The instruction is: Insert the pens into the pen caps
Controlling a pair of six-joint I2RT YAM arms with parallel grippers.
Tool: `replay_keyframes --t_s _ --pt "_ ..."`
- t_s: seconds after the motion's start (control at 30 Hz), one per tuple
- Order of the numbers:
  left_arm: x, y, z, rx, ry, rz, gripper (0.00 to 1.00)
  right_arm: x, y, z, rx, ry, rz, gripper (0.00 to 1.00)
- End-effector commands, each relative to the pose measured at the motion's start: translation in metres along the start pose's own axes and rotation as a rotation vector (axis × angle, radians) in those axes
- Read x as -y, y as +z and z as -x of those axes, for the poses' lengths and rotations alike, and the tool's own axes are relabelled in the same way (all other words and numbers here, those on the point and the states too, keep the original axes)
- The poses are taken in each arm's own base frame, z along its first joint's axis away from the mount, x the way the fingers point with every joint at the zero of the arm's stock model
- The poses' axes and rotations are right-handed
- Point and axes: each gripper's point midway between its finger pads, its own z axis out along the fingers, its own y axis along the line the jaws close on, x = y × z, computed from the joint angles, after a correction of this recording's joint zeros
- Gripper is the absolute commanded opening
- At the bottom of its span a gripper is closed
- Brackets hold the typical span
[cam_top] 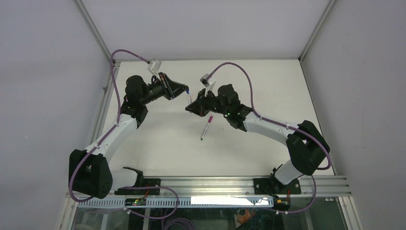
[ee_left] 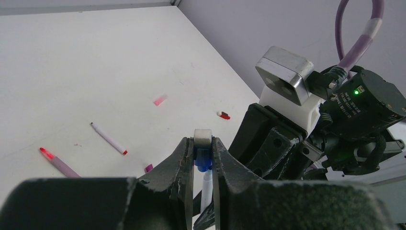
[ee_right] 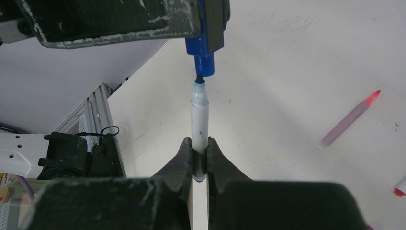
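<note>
1. The blue cap is up in the air above the table, pinched in the left claw. The white pen with the blue tip is pinched near its back end in the right claw. Both claws are narrow, each one closed on its own thing. The tip stands just at the mouth of the cap and, as far as I can see, is not yet inside.
2. The tip seems a little to one side of the middle of the opening, though I am not sure from this angle. If so, a push could drive the tip against the rim, or it could slide past outside.
3. The pen is held only near its back, so a long part is free. Pressure on the tip may tilt the pen, or push it back through the fingers, and then the cap would not close fully.
4. The cap is short and gives the left claw only little to hold. A push that is not straight could turn it or squeeze it out.
5. The two claws are very near each other, and more travel could make their fingers hit.
6. On the table below lie a white pen with a red tip, a pinkish pen and a pink cap. A dropped piece may roll among them.
</note>
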Motion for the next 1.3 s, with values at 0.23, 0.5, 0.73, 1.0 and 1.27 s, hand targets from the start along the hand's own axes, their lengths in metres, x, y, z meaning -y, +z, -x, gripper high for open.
replay_keyframes --t_s 0.23,0.5,0.73,1.0,1.27 --pt "0.013 -0.004 0.015 0.033 0.08 -0.035 0.0 -0.01 0.008 0.007 0.018 0.007 0.048 0.0" --pt "0.01 -0.002 0.011 0.018 0.07 -0.034 0.0 -0.01 0.005 0.011 0.027 -0.015 0.039 0.0" --pt "0.01 0.001 0.007 0.004 0.055 -0.052 0.0 -0.01 0.005 0.015 0.032 -0.03 0.034 0.0" --pt "0.006 0.005 -0.001 -0.024 0.033 -0.064 0.0 -0.008 0.006 0.02 0.037 -0.042 0.028 0.0" --pt "0.002 0.003 -0.001 -0.023 0.049 -0.036 0.0 -0.006 0.002 0.022 0.039 -0.049 0.018 0.0"
